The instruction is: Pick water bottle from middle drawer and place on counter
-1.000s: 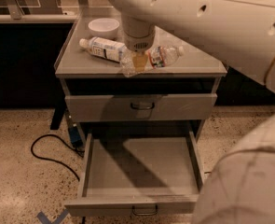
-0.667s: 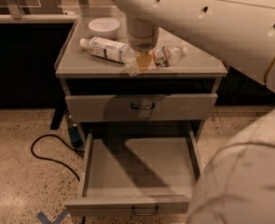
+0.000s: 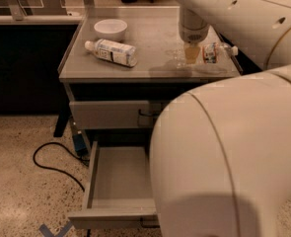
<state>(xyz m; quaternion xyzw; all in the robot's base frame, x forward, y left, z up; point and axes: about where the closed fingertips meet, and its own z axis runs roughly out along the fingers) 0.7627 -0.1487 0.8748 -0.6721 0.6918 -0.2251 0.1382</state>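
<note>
My gripper (image 3: 191, 54) hangs from the big white arm over the right part of the counter (image 3: 150, 38). It is shut on the water bottle (image 3: 215, 52), a small clear bottle with red label marks. The bottle lies sideways at counter level, and its white cap points right, near the counter's right rim. The middle drawer (image 3: 116, 179) is pulled out below and its grey tray looks empty. The arm hides the drawer's right side.
A larger opaque bottle with a white printed label (image 3: 111, 52) lies on the counter's left part. A white bowl (image 3: 110, 28) stands behind it. A closed drawer (image 3: 110, 113) sits above the open one. A black cable (image 3: 51, 159) loops on the speckled floor at left.
My gripper has moved right across the counter with the water bottle in it. The larger bottle and the bowl have not moved.
</note>
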